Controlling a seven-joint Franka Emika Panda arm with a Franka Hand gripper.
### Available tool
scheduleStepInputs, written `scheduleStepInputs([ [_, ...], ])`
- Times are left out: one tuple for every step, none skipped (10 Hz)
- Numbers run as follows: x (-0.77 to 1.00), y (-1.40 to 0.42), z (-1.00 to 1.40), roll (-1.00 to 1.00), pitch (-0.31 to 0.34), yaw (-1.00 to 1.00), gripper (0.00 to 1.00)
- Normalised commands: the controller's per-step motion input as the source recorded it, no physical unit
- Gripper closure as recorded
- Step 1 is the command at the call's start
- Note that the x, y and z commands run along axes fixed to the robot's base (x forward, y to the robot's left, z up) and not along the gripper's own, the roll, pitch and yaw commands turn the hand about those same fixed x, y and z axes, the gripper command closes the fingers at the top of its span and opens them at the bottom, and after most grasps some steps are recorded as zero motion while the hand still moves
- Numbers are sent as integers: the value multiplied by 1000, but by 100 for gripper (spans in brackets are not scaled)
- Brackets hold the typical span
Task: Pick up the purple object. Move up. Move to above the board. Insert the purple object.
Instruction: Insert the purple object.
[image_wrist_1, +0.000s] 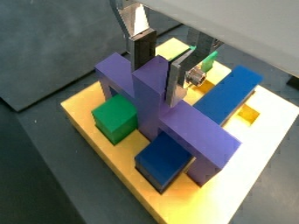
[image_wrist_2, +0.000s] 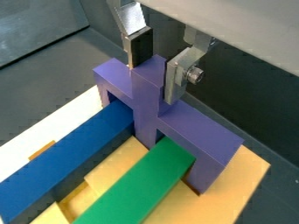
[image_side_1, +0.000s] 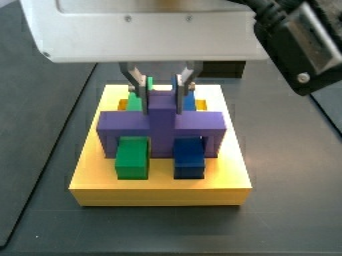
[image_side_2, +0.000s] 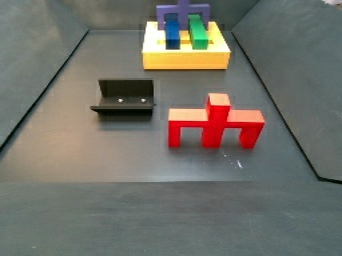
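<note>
The purple object (image_side_1: 134, 125) is being lowered into the yellow board (image_side_1: 160, 190), its crossbar legs down and its central bar standing up; it shows in both wrist views (image_wrist_1: 176, 118) (image_wrist_2: 176, 131) and far off in a side view (image_side_2: 181, 14). My gripper (image_side_1: 158, 88) hangs straight above it, its fingers straddling the top of the central bar (image_wrist_1: 160, 77) (image_wrist_2: 156, 79). The jaws are closed on the bar, with one on each side. The board also shows in both wrist views (image_wrist_1: 87, 109) (image_wrist_2: 251, 175).
A green block (image_side_1: 131, 157) and a blue block (image_side_1: 190, 158) sit in board slots under the purple crossbar. A similar red block (image_side_2: 214, 122) and the dark fixture (image_side_2: 124, 98) stand on the grey floor, away from the board (image_side_2: 187, 58).
</note>
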Motion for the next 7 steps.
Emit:
scheduleStepInputs([
  [0,106,-86,-51,0,0,100],
  [-137,183,-51,-51,-4,0,100],
  [-157,189,-191,-197,-54,54,100],
  [-234,283,-454,-219,-133,49,100],
  [-323,266,-626,-201,-184,57,100],
  [-223,-51,-977,0,-91,0,100],
  [-117,0,-797,26,0,0,100],
])
